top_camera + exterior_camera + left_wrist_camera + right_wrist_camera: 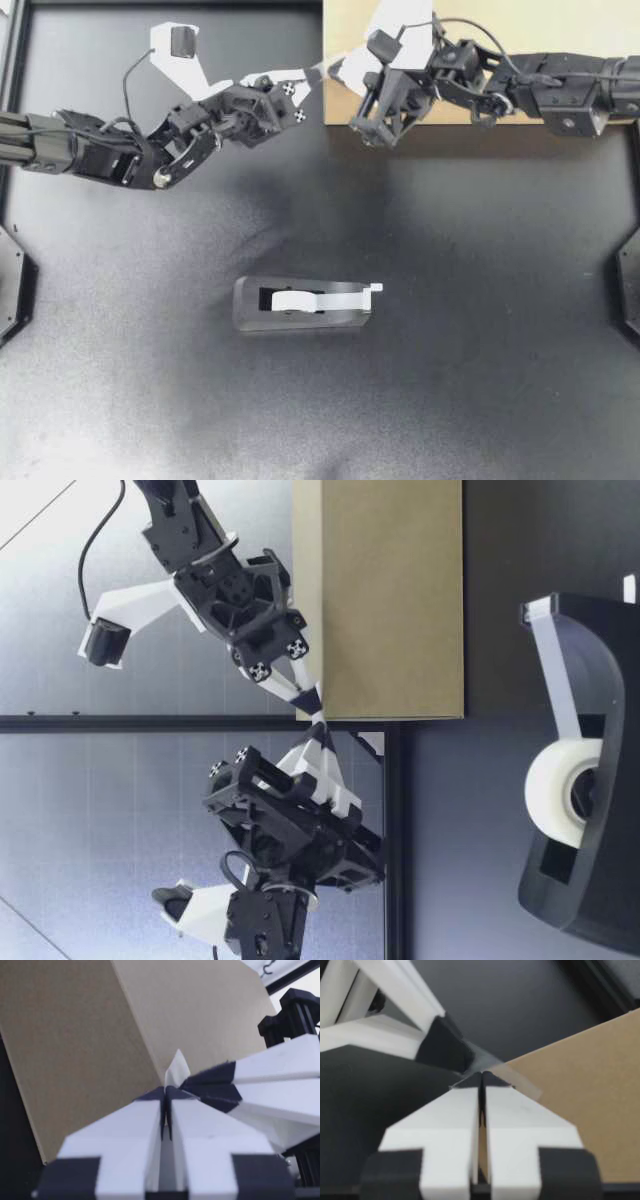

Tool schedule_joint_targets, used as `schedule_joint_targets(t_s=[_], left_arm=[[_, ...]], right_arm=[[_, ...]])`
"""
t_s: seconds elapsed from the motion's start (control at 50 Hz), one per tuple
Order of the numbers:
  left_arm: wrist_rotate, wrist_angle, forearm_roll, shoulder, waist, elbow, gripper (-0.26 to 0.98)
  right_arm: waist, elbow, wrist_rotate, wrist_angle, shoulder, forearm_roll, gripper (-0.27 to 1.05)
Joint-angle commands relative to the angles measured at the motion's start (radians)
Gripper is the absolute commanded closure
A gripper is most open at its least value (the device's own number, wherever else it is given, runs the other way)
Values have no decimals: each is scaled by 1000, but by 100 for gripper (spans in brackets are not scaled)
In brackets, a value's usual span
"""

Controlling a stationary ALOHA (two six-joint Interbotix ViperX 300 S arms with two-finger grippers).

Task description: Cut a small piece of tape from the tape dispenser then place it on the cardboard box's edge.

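Two claws go nose to nose at the box! The left claw point(311, 76) reaches in from its side and the right claw point(331, 71) from the other. Their tips meet just at the left edge of the box point(520, 30).

The low view puts that meeting point high on the box's corner edge, near its top and well above the surface point(480, 300).

The right claw is clenched, fingers pressed flat together, holding nothing. A clear strip of tape runs past the fingertips onto the cardboard, across the corner. The left claw is clenched too, with only a hairline between its fingers. A pale sliver stands just ahead of its tips, against the box's edge. Whether the left claw nips the tape, I cannot tell.

The dispenser point(300, 306) lies near the middle of the surface, well apart from both claws and from the box. Its white roll point(295, 299) is seated in the body, and a tab pokes out at the end toward the right arm. Plenty of dark, open surface rings it on every side.

Up at the box it's tight, with both arms crowding that one edge. The box itself sits against the surface's far border on the right arm's side.
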Motion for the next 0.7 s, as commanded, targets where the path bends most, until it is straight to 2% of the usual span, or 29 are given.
schedule_joint_targets(t_s=[0.0,0.34,0.48,0.58,0.68], left_arm=[[3,-3,3,-15,5,-9,79],[3,-3,3,-18,5,-9,79],[6,-3,3,-18,6,-9,74],[9,-2,3,-18,5,-8,62],[12,-2,3,-20,5,-5,42]], right_arm=[[-21,-29,-2,-3,-9,0,87],[-28,-66,-3,17,26,0,87],[-28,-74,-2,17,31,0,87],[-28,-74,-2,17,31,0,87],[-28,-75,-2,17,31,0,87]])
